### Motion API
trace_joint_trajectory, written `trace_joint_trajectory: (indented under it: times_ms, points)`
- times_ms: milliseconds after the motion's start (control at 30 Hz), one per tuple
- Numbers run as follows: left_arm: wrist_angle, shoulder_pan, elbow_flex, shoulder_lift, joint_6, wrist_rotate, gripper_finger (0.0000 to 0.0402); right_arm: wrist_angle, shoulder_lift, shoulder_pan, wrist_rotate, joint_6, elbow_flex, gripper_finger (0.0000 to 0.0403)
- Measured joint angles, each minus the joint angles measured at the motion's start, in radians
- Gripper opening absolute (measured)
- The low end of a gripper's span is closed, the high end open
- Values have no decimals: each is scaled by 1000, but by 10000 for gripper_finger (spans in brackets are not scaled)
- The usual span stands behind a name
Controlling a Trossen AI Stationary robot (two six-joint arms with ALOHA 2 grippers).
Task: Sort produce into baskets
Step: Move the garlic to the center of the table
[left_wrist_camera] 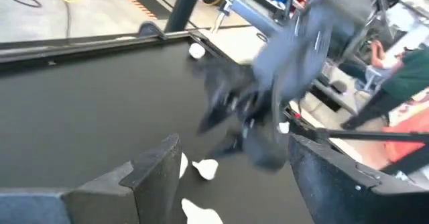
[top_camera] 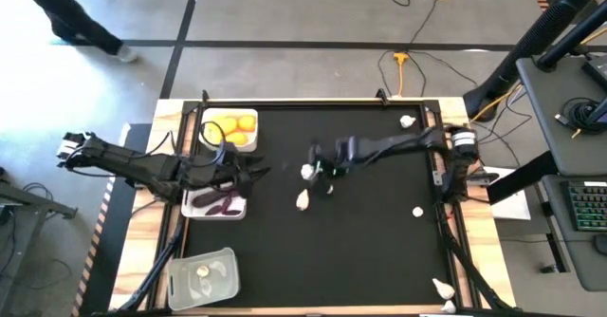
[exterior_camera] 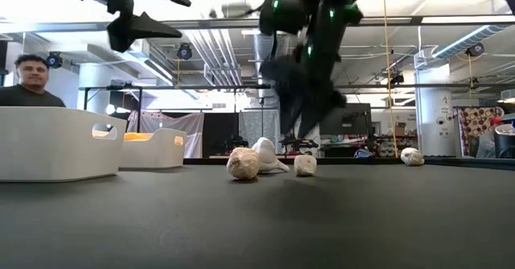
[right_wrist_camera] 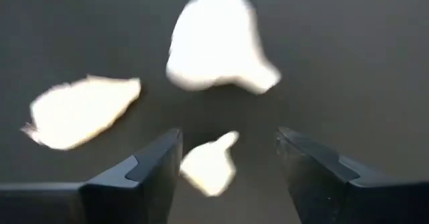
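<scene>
r. gripper (right_wrist_camera: 228,163) over mat centre, fingers apart, holding nothing; small white garlic-like bulb (right_wrist_camera: 209,165) lies between them, two more just beyond. l. gripper (top_camera: 254,172) open, empty, near purple-piece tray (top_camera: 193,206); r. arm nearer.

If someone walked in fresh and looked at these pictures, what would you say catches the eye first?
Probably the right gripper near the table's middle, fingers spread over a cluster of three white garlic bulbs on the black mat. Next, the white tray of yellow fruits at the left rear, with the left gripper hovering, fingers apart, beside the tray of purple pieces.
</scene>
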Motion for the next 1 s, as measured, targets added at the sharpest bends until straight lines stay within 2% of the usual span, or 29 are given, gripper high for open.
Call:
trace_joint_trajectory:
  times_ms: [167,233,367,500,600,767,933,1000]
  points:
    - [-45,92,78,47,25,14,256,-106,-112,-209,5,-97,9,268]
    - [-44,148,111,78,37,62,256,-171,-146,-324,55,-90,-14,283]
    - [-42,241,168,149,52,129,256,-239,-191,-549,231,-80,-81,308]
    - [-38,290,219,229,83,146,256,-243,-184,-709,254,-160,-97,325]
    - [-38,316,267,295,105,194,256,-287,-149,-782,250,-242,-98,330]
    - [-41,323,351,399,109,223,256,-356,-94,-867,164,-249,-106,329]
    - [-39,315,425,486,151,374,256,-349,-44,-916,159,-302,-108,320]
    - [-39,306,446,514,149,395,256,-352,-23,-931,157,-317,-108,313]
